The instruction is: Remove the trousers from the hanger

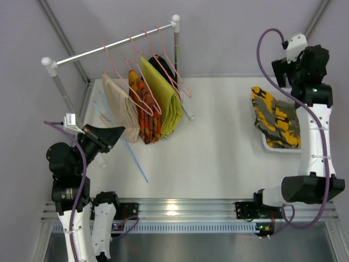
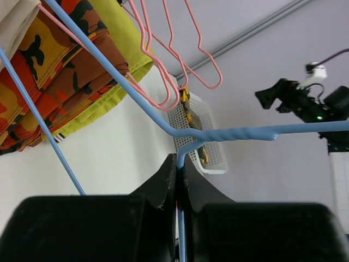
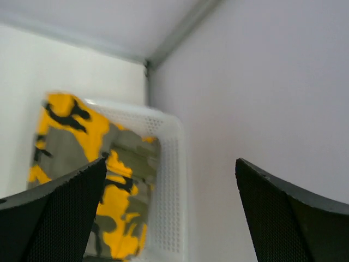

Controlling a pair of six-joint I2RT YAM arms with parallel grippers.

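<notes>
left claw [image 2: 179, 166] clamps thin wire hanger [image 2: 234, 133] | trousers [image 1: 275, 117] folded, perforated basket [image 3: 172, 183]

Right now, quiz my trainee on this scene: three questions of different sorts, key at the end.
1. Fill in: the trousers lie in a white ____.
2. True or false: the right gripper stands open and empty.
3. The left gripper is shut on: A) a pink hanger B) the blue hanger C) the trousers.
Key: 1 basket; 2 true; 3 B.
</notes>
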